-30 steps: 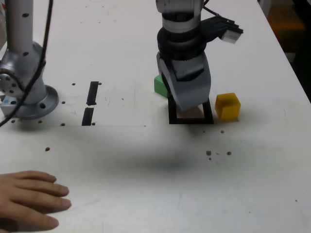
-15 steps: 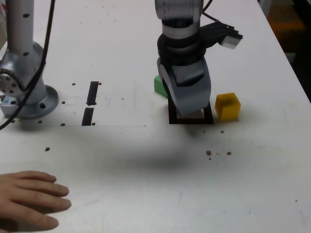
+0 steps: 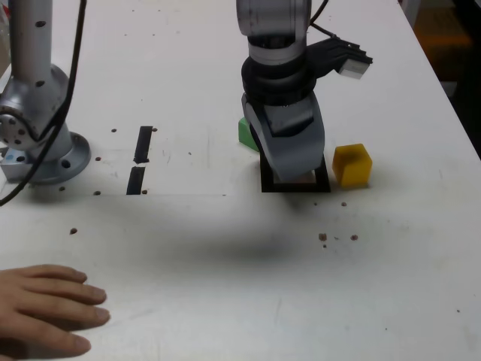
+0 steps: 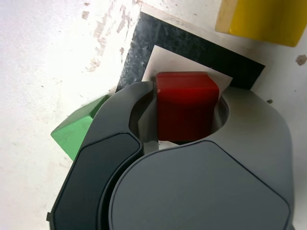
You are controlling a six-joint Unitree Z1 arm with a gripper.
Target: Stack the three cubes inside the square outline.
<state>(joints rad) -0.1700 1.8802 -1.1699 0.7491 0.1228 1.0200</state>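
Gripper (image 4: 188, 93), closed on red cube (image 4: 186, 112), over square outline (image 4: 204, 52): I should centre it, lower it level (corners inside the tape), then release gently.

No text, label, brand, number or sign can be read in either the exterior view or the wrist view.
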